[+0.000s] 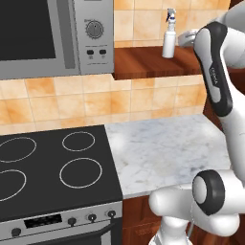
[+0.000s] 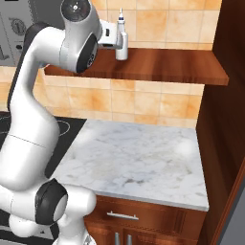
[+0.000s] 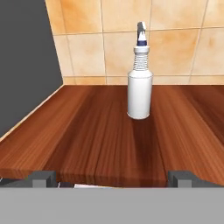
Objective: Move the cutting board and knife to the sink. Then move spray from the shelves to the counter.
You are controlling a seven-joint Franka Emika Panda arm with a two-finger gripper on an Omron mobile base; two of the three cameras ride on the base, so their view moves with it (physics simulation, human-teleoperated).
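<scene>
Reaching for the spray bottle (image 3: 140,87), upright on the shelf (image 3: 96,135) near the tiled wall. Jaws spread wide, empty, short of it. Next: advance, straddle bottle, clench, lower to bench (image 2: 139,162).

A white plastic spray bottle (image 3: 140,89) stands on a polished reddish wooden shelf (image 3: 96,131), centre frame; below, veined marble counter (image 1: 162,153) meets glossy black stovetop (image 1: 52,167).

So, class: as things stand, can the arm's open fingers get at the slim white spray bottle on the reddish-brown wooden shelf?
Probably yes. The slim white spray bottle stands upright and alone on the reddish-brown wooden shelf, straight ahead of the open fingers, with bare plank between them and nothing blocking.
</scene>
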